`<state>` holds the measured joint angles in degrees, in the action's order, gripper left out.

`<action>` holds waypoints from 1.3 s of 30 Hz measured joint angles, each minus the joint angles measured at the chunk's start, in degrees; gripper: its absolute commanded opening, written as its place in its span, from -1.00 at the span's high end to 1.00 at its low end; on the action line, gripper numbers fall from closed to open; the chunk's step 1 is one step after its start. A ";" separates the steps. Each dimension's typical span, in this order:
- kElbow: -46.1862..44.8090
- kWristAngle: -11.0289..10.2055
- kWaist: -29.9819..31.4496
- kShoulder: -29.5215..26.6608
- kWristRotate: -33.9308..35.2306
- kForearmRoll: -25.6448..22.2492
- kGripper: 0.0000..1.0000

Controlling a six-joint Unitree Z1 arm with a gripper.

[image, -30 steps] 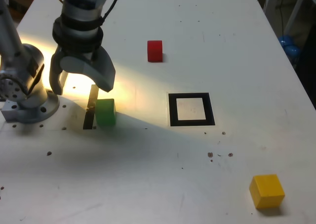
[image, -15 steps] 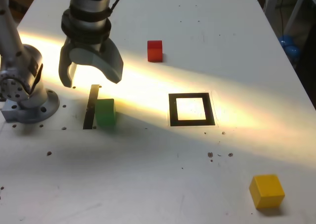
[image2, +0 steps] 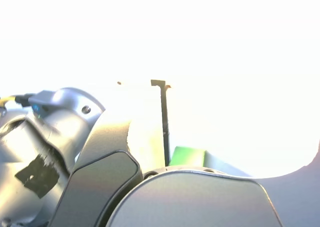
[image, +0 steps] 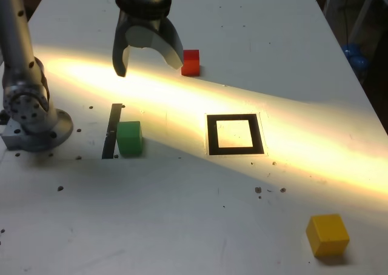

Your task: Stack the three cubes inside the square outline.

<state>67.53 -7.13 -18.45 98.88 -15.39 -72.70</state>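
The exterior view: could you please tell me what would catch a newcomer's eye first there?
Probably the glaring band of light slanting across the white table. Next, the yellow cube, alone near the exterior view's bottom right, and the bold black square outline right of centre.

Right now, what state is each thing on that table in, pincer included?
Grey metal pincer: open, empty, raised above the table
Small matte red cube: unstacked, outside the outline
Small matte green cube: unstacked, beside the black strip
Small matte yellow cube: unstacked, outside the outline
Flat black square outline: no cube inside
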 measured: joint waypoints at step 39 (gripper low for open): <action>20.88 0.40 -13.57 23.38 -10.81 -1.11 0.33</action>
<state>88.41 -6.73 -32.02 122.25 -26.19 -73.81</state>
